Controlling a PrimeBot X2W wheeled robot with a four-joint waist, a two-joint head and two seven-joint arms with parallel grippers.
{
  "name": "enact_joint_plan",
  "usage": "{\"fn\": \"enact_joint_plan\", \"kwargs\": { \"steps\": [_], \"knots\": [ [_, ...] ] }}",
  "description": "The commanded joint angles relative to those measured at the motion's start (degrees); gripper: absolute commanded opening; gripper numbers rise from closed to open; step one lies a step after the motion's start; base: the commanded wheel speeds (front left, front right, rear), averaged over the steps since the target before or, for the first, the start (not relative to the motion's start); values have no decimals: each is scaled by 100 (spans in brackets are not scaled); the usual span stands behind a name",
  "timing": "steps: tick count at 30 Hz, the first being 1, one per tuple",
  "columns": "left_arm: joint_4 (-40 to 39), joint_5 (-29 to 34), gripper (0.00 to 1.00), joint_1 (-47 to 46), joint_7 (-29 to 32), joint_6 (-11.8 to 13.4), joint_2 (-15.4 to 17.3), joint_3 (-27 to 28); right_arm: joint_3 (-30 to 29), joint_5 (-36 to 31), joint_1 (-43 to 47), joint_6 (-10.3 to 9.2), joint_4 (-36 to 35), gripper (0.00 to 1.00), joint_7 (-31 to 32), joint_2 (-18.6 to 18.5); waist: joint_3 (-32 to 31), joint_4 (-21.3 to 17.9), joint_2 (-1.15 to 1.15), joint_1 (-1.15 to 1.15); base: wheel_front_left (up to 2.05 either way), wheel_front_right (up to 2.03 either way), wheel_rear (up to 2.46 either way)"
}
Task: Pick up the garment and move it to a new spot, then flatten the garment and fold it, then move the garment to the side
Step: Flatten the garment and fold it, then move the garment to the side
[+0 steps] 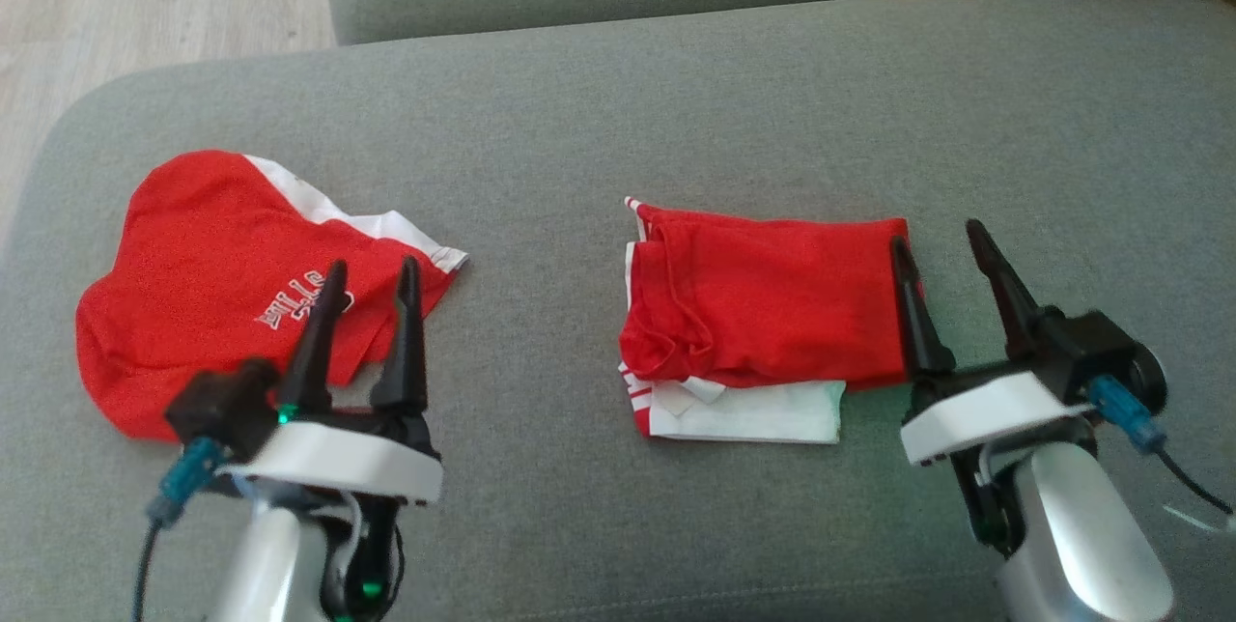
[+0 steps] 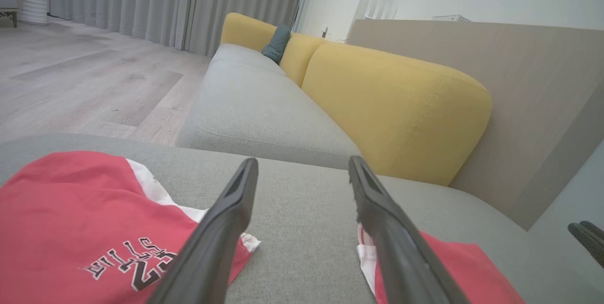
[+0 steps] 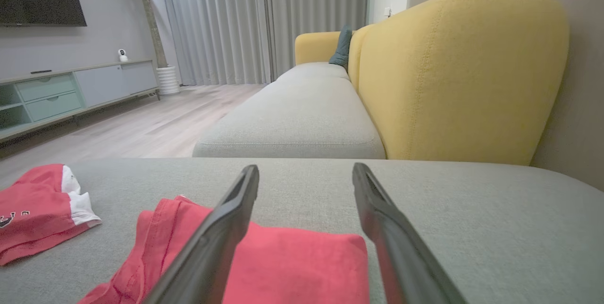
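Head camera looks steeply down from behind the left claw [image 1: 374,264] and right claw [image 1: 936,233]. Wrist cameras skim low past each claw toward the backrest [image 2: 401,105]; all share the garment [image 1: 772,294] between claws.

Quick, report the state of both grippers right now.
Left gripper: open, holding nothing, over the crumpled red-and-white lettered jersey.
Right gripper: open, holding nothing, at the right edge of the folded red-and-white cloth garment.
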Motion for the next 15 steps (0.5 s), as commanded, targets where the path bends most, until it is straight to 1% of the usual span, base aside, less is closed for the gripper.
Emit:
{"fn": "enact_joint_plan", "kwargs": {
  "steps": [1,4,9,12,15],
  "knots": [
    [-243,99,100,-101,-33,60,43,118,29,-105,-85,-5,-302,100,-60,75,-1,-1,0,0,0,0,0],
    [-296,168,100,23,-33,109,43,26,-103,-175,153,-5,-439,100,-61,93,12,-8,0,0,0,0,0],
    [-372,201,100,98,-33,170,43,-25,-144,-38,285,-5,-535,100,-58,97,52,7,0,0,0,0,0],
    [-391,192,100,46,-33,164,43,-8,-294,-13,295,-5,-429,100,44,98,112,45,0,0,0,0,0],
    [-390,192,100,-48,-33,138,43,11,-545,308,222,-5,-120,100,238,98,264,104,0,0,0,0,0]
  ]
}}
